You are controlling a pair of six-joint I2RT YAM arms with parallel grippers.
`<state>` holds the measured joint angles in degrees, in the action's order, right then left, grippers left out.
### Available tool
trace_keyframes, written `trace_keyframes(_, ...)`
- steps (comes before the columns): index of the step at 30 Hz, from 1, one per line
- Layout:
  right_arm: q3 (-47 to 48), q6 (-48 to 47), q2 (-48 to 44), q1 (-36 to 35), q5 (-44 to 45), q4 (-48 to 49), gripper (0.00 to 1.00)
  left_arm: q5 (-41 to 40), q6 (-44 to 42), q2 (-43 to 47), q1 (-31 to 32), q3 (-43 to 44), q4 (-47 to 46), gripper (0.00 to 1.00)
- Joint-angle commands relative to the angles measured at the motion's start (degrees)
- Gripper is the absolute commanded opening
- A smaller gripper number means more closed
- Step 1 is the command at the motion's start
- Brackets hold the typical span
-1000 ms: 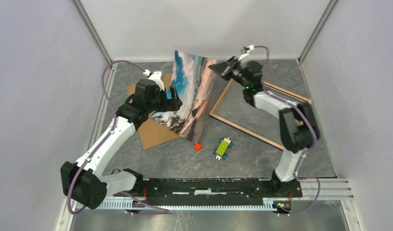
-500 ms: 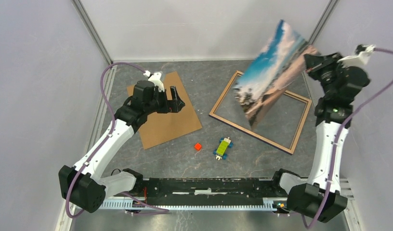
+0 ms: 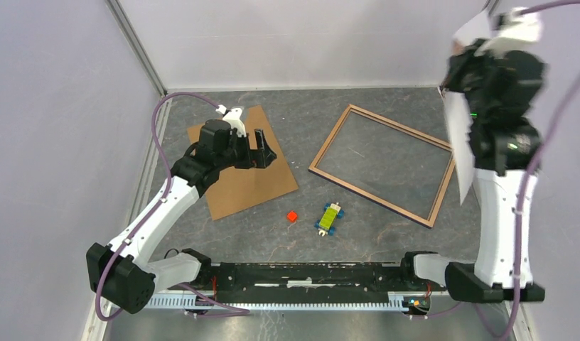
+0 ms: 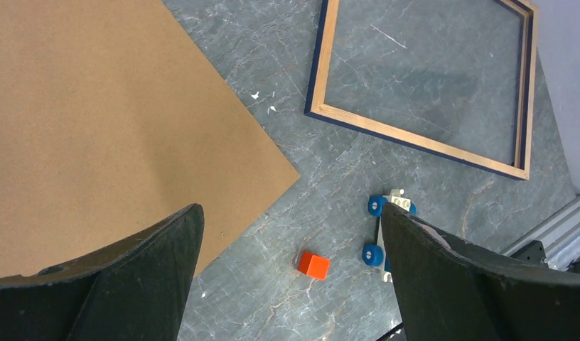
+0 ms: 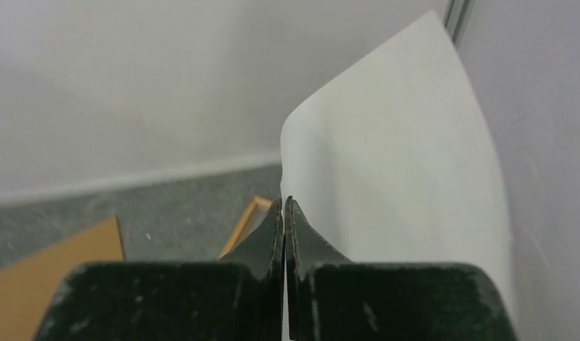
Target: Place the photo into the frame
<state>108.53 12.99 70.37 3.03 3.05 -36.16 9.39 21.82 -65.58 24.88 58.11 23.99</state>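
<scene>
You have the grey marbled table [image 3: 294, 114] spread before both arms. On its left half a plain brown board [image 3: 237, 170] lies flat. On the right half the frame [image 3: 371, 198] lies flat and skewed, light wood face up, with a dark blue outer edge showing in the left wrist view. It holds nothing; the table shows through its opening.

The photo [image 3: 460, 153] is off the table. Your right arm holds it high at the right wall, past the frame's right corner. You see mostly its plain white back, a thin sheet hanging nearly edge-on from above and bowing gently in the right wrist view. The printed side barely shows.

Your right gripper [image 5: 283, 202] has its fingers pressed together on the photo's edge. Your left gripper [image 4: 291, 213] hovers over the board's right side, fingers spread wide with nothing between them.

Near the frame's near-left edge sit a small toy car [image 3: 329, 217] with blue wheels and, just left of it, a tiny red cube [image 3: 292, 216].
</scene>
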Motion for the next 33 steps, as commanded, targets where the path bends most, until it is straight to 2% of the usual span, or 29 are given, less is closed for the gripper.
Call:
trace_keyframes(1, -12.1, -5.8, 4.8, -14.8, 23.8, -6.9, 0.00, -1.1, 0.9, -0.1, 0.1, 1.3, 0.0, 1.00)
trace_keyframes(4, -26.0, -6.5, 4.2, -24.9, 35.1, -0.4, 0.00, -2.3, 0.3, 0.0, 0.0, 1.6, 0.5, 1.00)
trace_keyframes(6, -33.1, -6.0, 5.8, -29.6, 38.9, 2.7, 0.00, -3.0, -0.1, 0.1, -0.1, 2.1, 1.1, 1.00)
trace_keyframes(9, -39.5, -5.8, 9.7, -35.9, 40.8, 7.1, 0.00, -3.7, -0.4, 0.3, -0.3, 2.1, 1.1, 1.00)
trace_keyframes(11, -42.7, -8.3, 11.9, -39.0, 39.0, 12.1, 0.00, -4.0, -0.4, 0.5, -0.3, 2.1, 1.1, 1.00)
trace_keyframes(17, -43.6, -14.8, 19.9, -43.3, 36.0, 16.8, 0.00, -4.4, -0.6, 0.4, -0.8, 2.1, 1.3, 1.00)
trace_keyframes(22, -46.8, -18.6, 20.6, -44.0, 29.0, 23.7, 0.00, -4.2, -0.5, -0.2, -1.1, 2.2, 1.3, 1.00)
trace_keyframes(33, -44.0, -29.0, 25.1, -45.1, 24.7, 29.9, 0.00, -3.9, -0.4, -0.6, -1.8, 2.1, 1.3, 1.00)
